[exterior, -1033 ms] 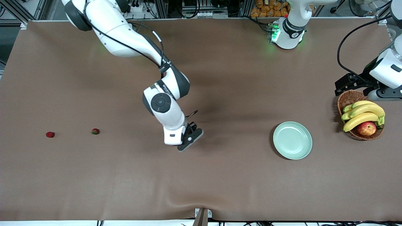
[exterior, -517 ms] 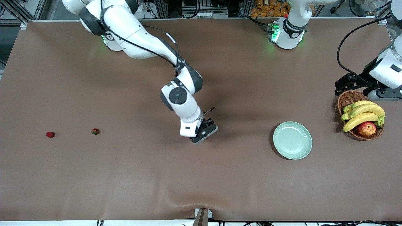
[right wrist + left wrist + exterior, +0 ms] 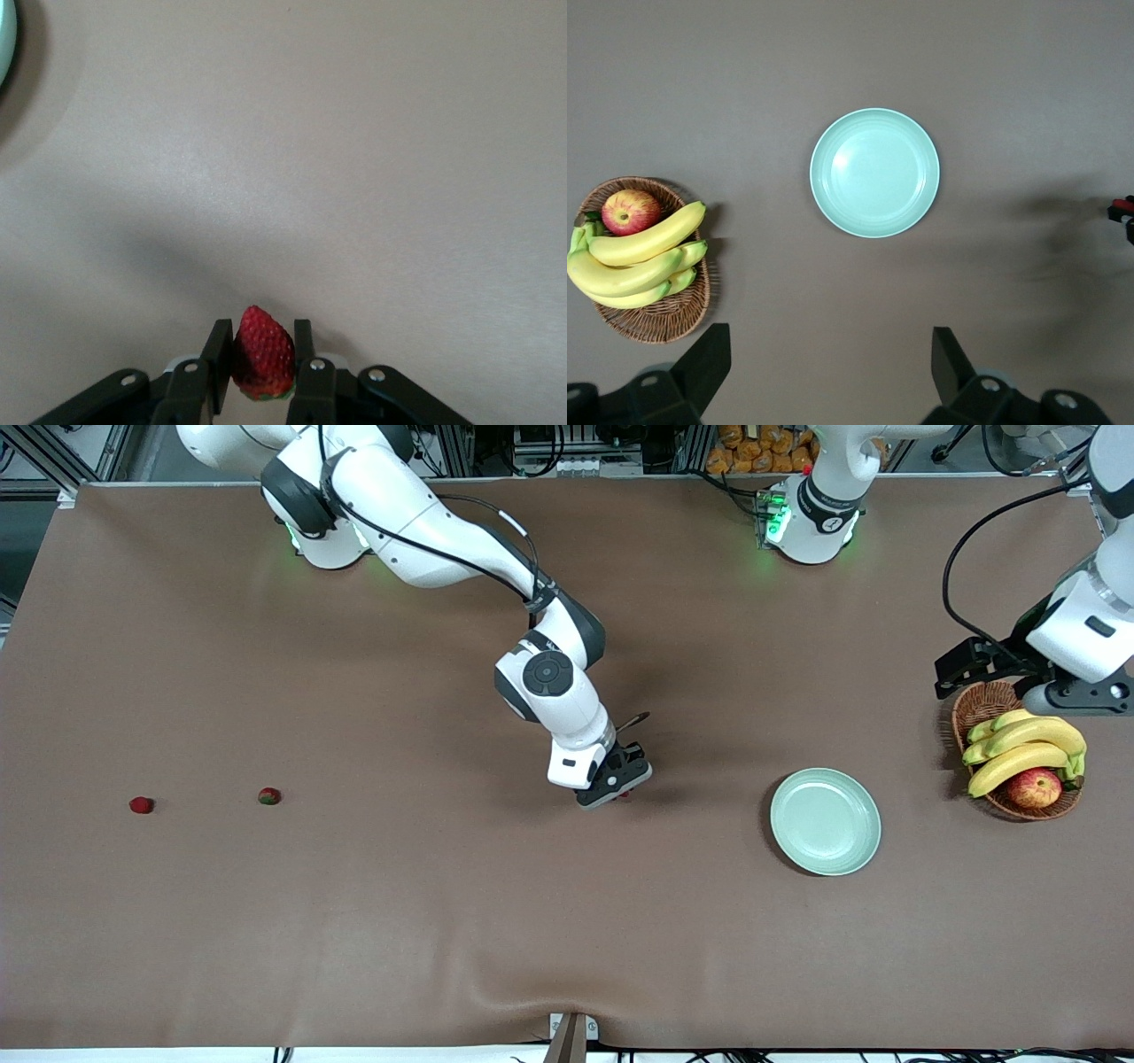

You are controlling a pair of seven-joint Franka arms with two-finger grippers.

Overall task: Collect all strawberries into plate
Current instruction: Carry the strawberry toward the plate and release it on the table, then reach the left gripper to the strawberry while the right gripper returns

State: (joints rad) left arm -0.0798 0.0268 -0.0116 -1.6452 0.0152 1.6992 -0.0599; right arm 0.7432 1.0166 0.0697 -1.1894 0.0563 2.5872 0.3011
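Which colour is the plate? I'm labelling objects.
Pale mint green plate, clearest in the left wrist view.

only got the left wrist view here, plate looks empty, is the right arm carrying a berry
Observer: Yes. The right wrist view shows the right gripper shut on a strawberry.
Operator: where is it
Observer: Over bare table, partway between the two loose strawberries and the plate.
Operator: how many left on the table
Observer: Two, toward the right arm's end: one with a green cap, one plain red.
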